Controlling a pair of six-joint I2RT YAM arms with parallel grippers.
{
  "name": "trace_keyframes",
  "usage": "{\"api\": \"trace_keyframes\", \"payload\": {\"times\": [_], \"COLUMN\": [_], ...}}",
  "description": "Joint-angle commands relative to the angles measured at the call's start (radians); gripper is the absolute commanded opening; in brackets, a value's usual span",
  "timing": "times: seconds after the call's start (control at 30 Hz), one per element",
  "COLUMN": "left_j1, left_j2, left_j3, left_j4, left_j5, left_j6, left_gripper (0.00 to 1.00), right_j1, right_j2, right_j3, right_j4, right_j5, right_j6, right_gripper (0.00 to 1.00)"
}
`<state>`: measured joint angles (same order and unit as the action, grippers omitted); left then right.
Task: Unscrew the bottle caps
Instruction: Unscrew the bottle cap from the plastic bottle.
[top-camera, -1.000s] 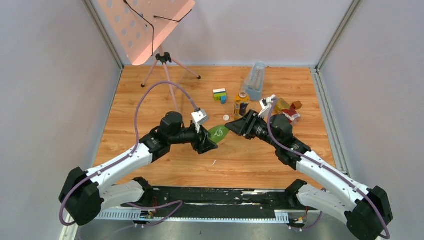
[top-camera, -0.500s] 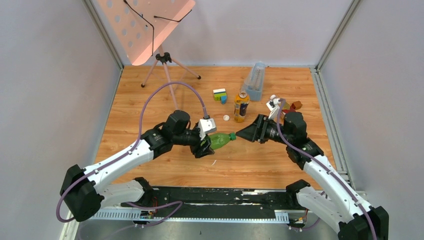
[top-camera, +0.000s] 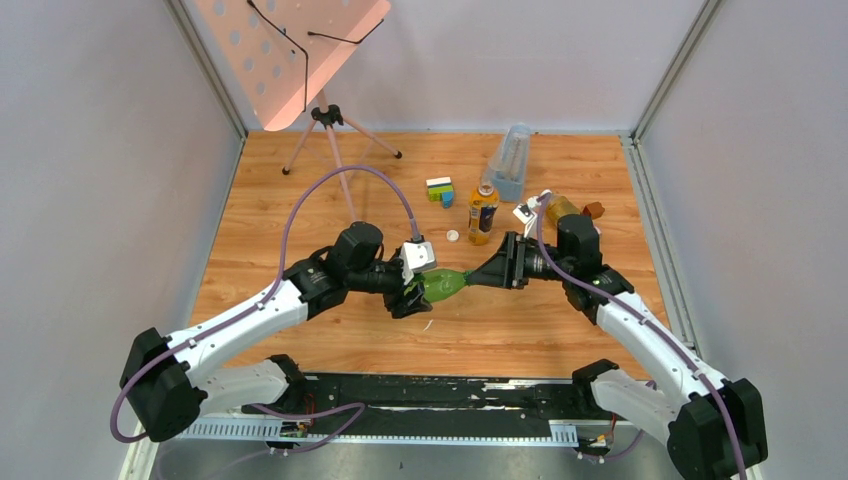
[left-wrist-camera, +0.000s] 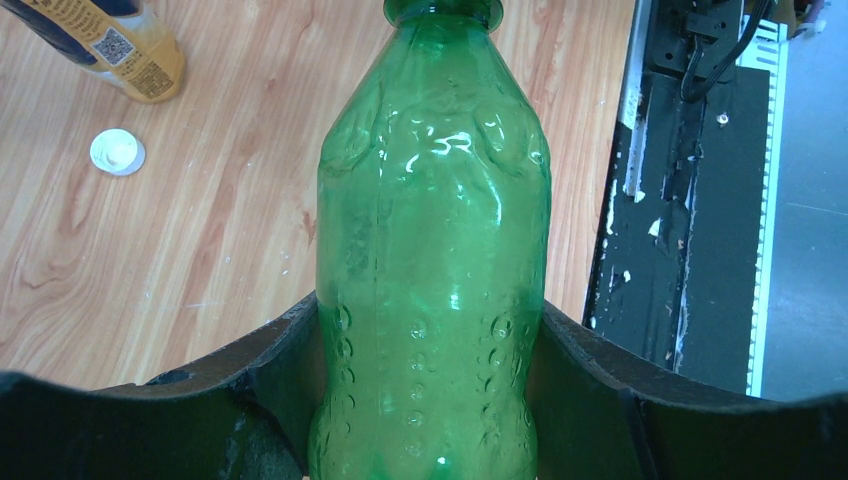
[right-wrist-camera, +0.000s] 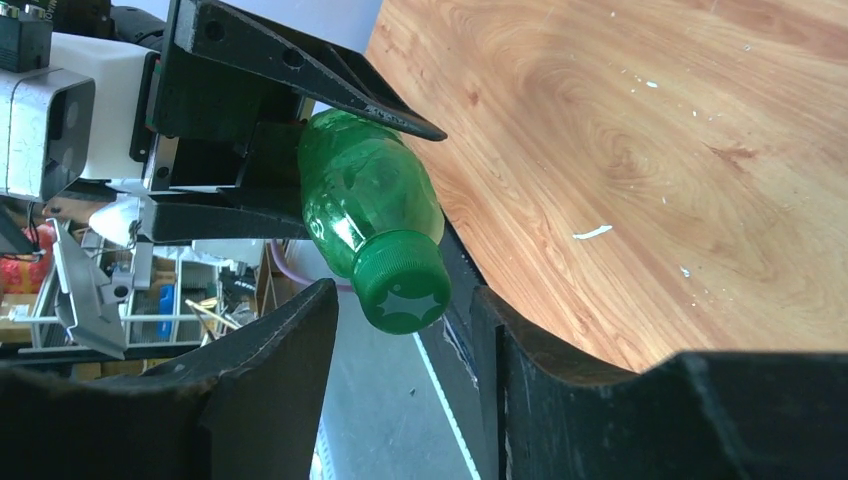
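While the green bottle (top-camera: 440, 284) is gripped, white cap (top-camera: 453, 236) lies nearby.

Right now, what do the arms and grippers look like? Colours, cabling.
The left arm and right arm have white link shells with black joints and bases. A purple cable loops along each to a white-grey camera box at the wrist. The left gripper and right gripper are matte black with wedge-shaped fingers.

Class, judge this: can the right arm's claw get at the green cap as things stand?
Probably yes. The green cap sits between the right claw's open fingers with nothing between them, and the left claw grips only the bottle's body.
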<state>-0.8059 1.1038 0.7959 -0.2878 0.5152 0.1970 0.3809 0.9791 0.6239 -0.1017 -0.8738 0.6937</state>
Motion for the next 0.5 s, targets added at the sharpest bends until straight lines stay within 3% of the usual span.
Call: {"api": "trace_keyframes", "payload": {"times": [0.0, 0.23, 0.27, 0.3, 0.33, 0.4, 0.47], "left_j1": [-0.008, -0.010, -0.011, -0.011, -0.012, -0.012, -0.012], "left_j2": [-0.003, -0.002, -0.001, 0.001, 0.002, 0.006, 0.010], "left_j3": [0.023, 0.015, 0.014, 0.011, 0.010, 0.011, 0.009], "left_j4": [0.051, 0.075, 0.080, 0.082, 0.088, 0.100, 0.127], "left_j5": [0.031, 0.030, 0.028, 0.021, 0.015, 0.002, -0.012], "left_j6": [0.024, 0.017, 0.014, 0.011, 0.000, -0.020, -0.046], "left_gripper": [0.00, 0.00, 0.04, 0.11, 0.31, 0.56, 0.68], "right_j1": [-0.002, -0.001, -0.001, -0.002, -0.001, -0.002, 0.000], "right_j2": [0.019, 0.042, 0.039, 0.036, 0.033, 0.032, 0.034], "right_j3": [0.024, 0.014, 0.011, 0.011, 0.010, 0.011, 0.009], "right_j4": [0.090, 0.153, 0.153, 0.152, 0.149, 0.140, 0.133], "right_j5": [-0.075, -0.130, -0.130, -0.129, -0.130, -0.125, -0.114], "right_j6": [0.015, 0.030, 0.025, 0.022, 0.017, 0.010, 0.008], "right_gripper": [0.51, 0.23, 0.19, 0.15, 0.11, 0.05, 0.04]}}
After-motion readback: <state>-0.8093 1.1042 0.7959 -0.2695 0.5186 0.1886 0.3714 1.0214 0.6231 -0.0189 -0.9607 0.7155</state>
